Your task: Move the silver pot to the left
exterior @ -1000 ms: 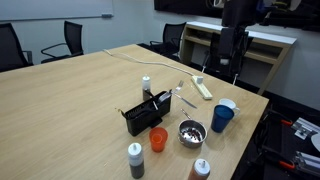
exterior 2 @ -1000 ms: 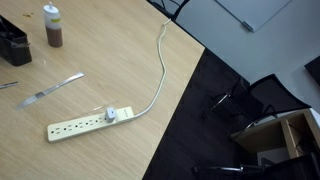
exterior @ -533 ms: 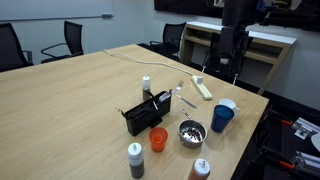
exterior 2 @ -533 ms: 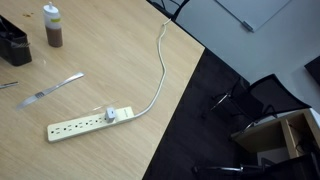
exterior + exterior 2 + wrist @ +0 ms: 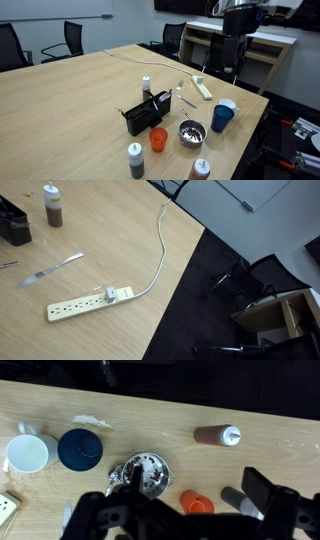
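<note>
While claw (image 5: 186, 510) hangs spread, silver pot (image 5: 145, 472) well apart, beside blue cup (image 5: 80, 449)

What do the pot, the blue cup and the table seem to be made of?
The pot looks like metal, polished: its rim and walls shine. The blue cup is smooth, evenly dark blue, perhaps plastic or ceramic. The table seems wood or wood-look laminate, matte, with pale grain.

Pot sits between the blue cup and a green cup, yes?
Not quite: that second cup is orange, not green. The pot sits between the blue cup and the orange cup, as the wrist view shows.
</note>
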Motion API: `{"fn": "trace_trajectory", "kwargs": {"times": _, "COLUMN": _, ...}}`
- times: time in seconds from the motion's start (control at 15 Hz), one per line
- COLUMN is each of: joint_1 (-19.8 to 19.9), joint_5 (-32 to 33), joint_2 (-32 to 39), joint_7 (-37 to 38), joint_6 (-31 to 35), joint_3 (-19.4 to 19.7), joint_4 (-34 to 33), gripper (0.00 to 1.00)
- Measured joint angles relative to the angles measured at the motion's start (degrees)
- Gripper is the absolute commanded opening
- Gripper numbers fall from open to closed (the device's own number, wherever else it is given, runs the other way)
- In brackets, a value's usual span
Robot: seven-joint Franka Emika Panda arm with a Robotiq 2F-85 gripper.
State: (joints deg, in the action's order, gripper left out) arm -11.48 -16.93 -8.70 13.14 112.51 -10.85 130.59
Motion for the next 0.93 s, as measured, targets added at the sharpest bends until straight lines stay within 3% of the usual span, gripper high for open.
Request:
{"fn": "trace_trajectory", "kwargs": {"times": 0.47, "joint_1": 2.27, "joint_5": 6.49, "joint_2": 7.75, "joint_7": -3.52, "joint_6": 4.91, "joint_3": 2.63, "joint_4": 2.25, "gripper": 1.00}}
{"fn": "trace_trajectory", "kwargs": {"times": 0.93, "joint_1": 2.34, "joint_5": 6.50, "joint_2": 7.91, "joint_7": -3.52, "joint_6": 5.27, "joint_3": 2.50, "joint_4": 2.04, "gripper": 1.00}}
